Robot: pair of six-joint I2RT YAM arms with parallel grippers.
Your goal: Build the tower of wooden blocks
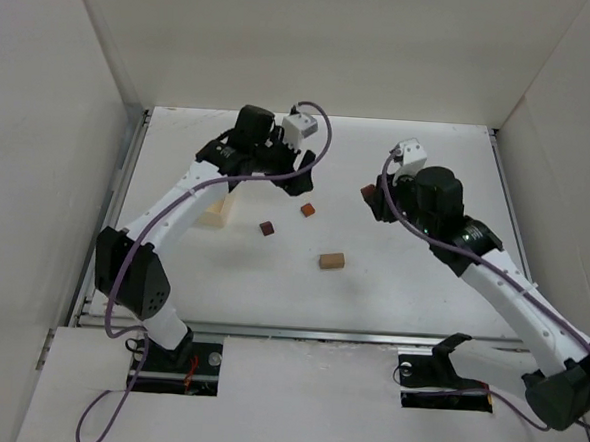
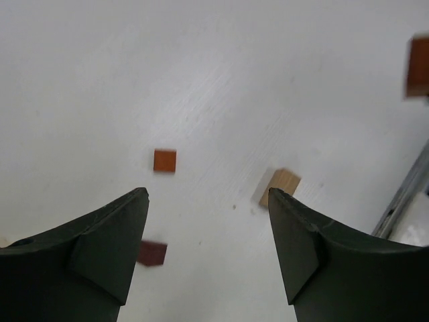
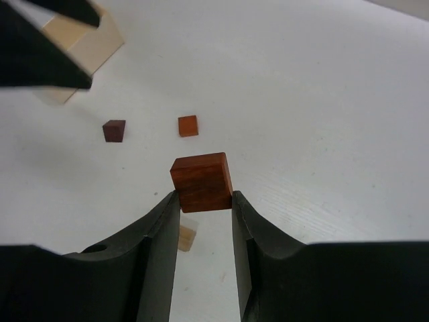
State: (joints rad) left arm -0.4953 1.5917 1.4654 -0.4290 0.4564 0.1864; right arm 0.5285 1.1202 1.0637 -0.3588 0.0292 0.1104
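White tabletop (image 1: 420, 299): right gripper (image 3: 204, 201) pinches a reddish-brown cube (image 3: 201, 181), best lowered level onto the large pale block (image 1: 218, 212); left gripper (image 2: 206, 198) gapes empty.

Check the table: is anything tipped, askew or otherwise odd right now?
Nothing stands out. The dark cube, orange cube, tan block and pale wooden piece lie apart on the table; the right gripper holds a reddish block between its fingertips.
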